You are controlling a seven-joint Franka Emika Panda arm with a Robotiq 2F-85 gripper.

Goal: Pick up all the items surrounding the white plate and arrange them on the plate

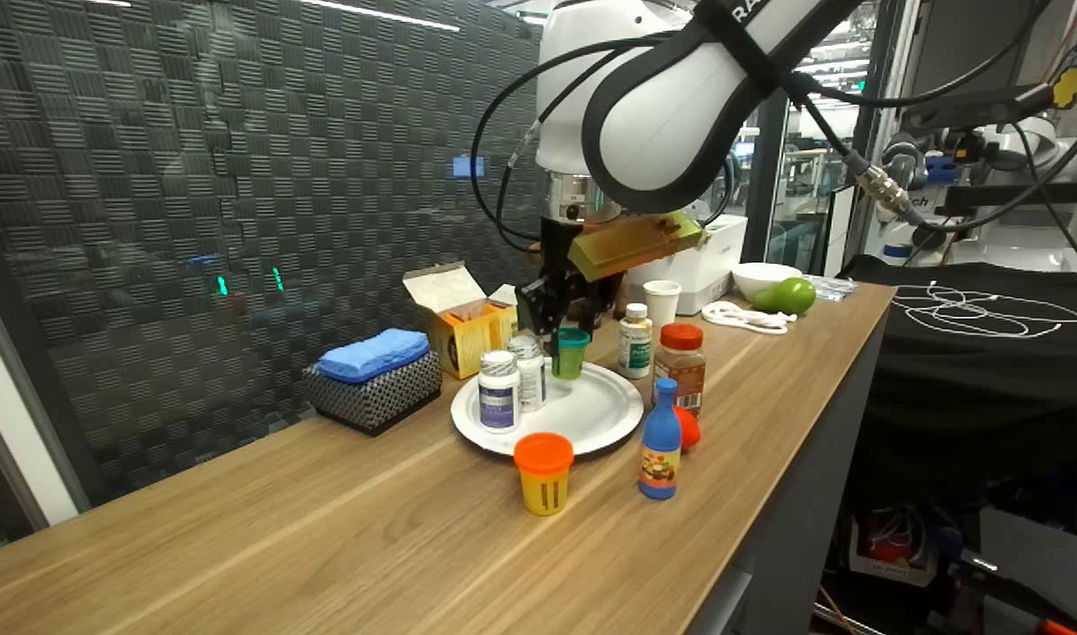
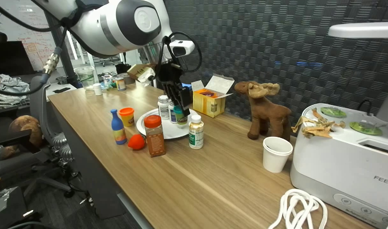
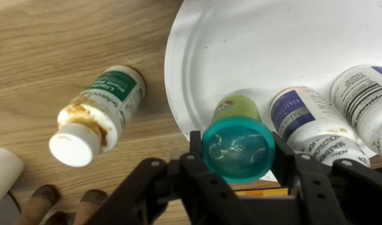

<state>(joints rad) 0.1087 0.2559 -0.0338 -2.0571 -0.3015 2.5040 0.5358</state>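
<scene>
My gripper (image 3: 235, 137) is shut on the teal lid of a green tub (image 3: 237, 109), a finger on each side. The tub is upright at the edge of the white plate (image 1: 595, 423); I cannot tell whether its base touches. Two white supplement bottles (image 1: 499, 397) stand on the plate beside it. Around the plate stand a white plant food bottle (image 3: 112, 90), a red-capped spice jar (image 2: 155, 136), a blue bottle (image 2: 118, 128), a small red item (image 2: 137, 142) and a yellow tub with an orange lid (image 1: 544, 476).
An open yellow box (image 2: 209, 103) and a dark box (image 1: 375, 397) with a blue cloth (image 1: 375, 354) stand behind the plate by the wall. A plush moose (image 2: 267, 109), paper cups (image 2: 276, 159), a white cord (image 2: 300, 203) and a white machine (image 2: 340, 152) stand farther along.
</scene>
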